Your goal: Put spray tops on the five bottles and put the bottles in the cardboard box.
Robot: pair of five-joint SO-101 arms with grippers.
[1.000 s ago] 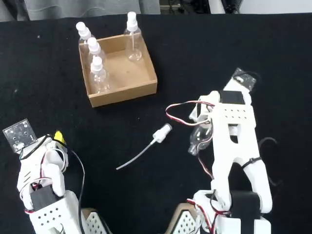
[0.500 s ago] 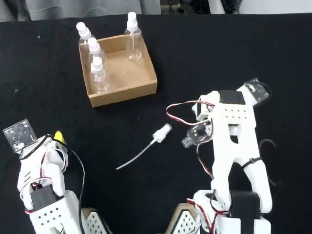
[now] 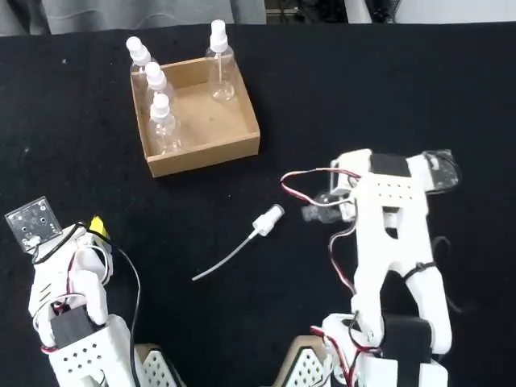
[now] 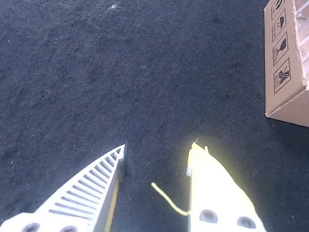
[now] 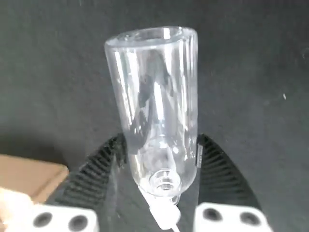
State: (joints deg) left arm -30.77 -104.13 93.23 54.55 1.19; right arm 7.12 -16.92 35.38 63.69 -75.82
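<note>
A cardboard box point(image 3: 242, 139) stands at the table's far left and holds several clear bottles with white spray tops point(image 3: 161, 117). One loose spray top point(image 3: 268, 219) lies mid-table, its thin tube trailing toward the near left. Just to its right, my right gripper point(image 3: 329, 211) is shut on a clear topless bottle point(image 3: 316, 214) lying level, neck toward the spray top. In the right wrist view the bottle point(image 5: 154, 96) sits between the black fingers point(image 5: 96, 166), open neck away from the camera. My left gripper point(image 4: 157, 147) is open over bare cloth at the near left point(image 3: 95, 228).
Black cloth point(image 3: 97, 161) covers the table. Red and white wires point(image 3: 302, 189) loop off the right arm near the bottle. A corner of the box point(image 4: 289, 77) lies ahead of the left gripper. Open cloth lies between the box and the spray top.
The right wrist has turned, swinging the held bottle's neck sideways from pointing near-left to pointing left toward the spray top. The left arm has not moved.
</note>
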